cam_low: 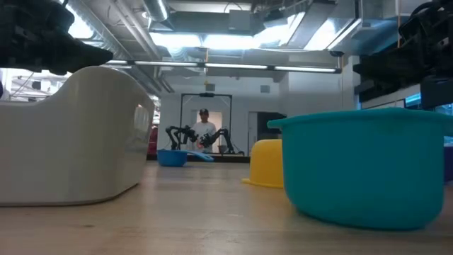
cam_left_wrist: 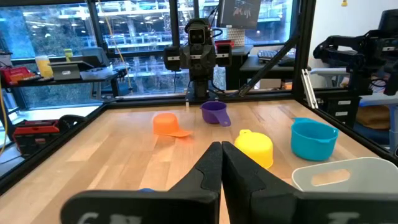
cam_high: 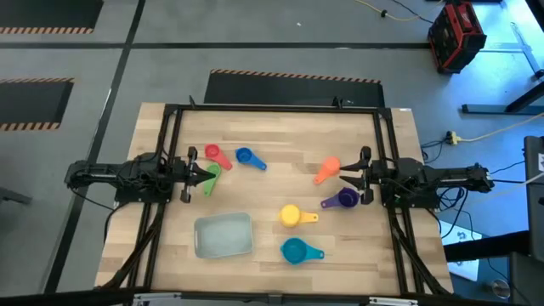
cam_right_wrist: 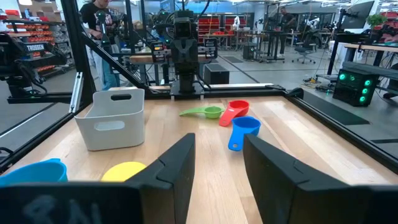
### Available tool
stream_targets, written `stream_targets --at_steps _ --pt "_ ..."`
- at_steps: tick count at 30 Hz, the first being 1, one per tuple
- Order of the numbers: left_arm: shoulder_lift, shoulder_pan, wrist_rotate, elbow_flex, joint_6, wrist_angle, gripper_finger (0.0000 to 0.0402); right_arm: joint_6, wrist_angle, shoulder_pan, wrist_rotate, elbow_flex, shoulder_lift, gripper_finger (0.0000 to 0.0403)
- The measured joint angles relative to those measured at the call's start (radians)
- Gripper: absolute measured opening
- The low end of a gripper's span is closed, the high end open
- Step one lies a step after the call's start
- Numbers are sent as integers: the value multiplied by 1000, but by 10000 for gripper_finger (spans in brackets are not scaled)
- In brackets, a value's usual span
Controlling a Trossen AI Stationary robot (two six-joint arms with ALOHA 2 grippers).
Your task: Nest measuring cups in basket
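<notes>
Seven measuring cups lie apart on the wooden table: red (cam_high: 218, 154), blue (cam_high: 246, 157) and green (cam_high: 211, 177) at the left; orange (cam_high: 327, 168) and purple (cam_high: 342, 200) at the right; yellow (cam_high: 293, 215) and teal (cam_high: 297, 250) nearer the front. The pale basket (cam_high: 223, 235) stands upright near the front edge, with nothing in it. My left gripper (cam_high: 202, 170) is shut and hovers by the green cup, with nothing between its fingers (cam_left_wrist: 221, 155). My right gripper (cam_right_wrist: 217, 155) is open, between the orange and purple cups (cam_high: 350, 177).
A black frame (cam_high: 272, 108) runs along the table's far edge and sides. The basket (cam_right_wrist: 112, 118) stands left of the yellow cup (cam_left_wrist: 255, 148) and the teal cup (cam_left_wrist: 313, 138). Bare wood shows in the table's middle. A person stands far behind the table (cam_low: 204, 127).
</notes>
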Motion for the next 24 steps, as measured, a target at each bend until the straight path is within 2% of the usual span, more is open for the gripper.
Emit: stream_targets --at_steps 17,24 --pt "0 0 0 0 0 0 0 0 5 0 -4 0 0 141" --pt "0 0 0 0 0 0 0 0 5 0 -45 0 0 141"
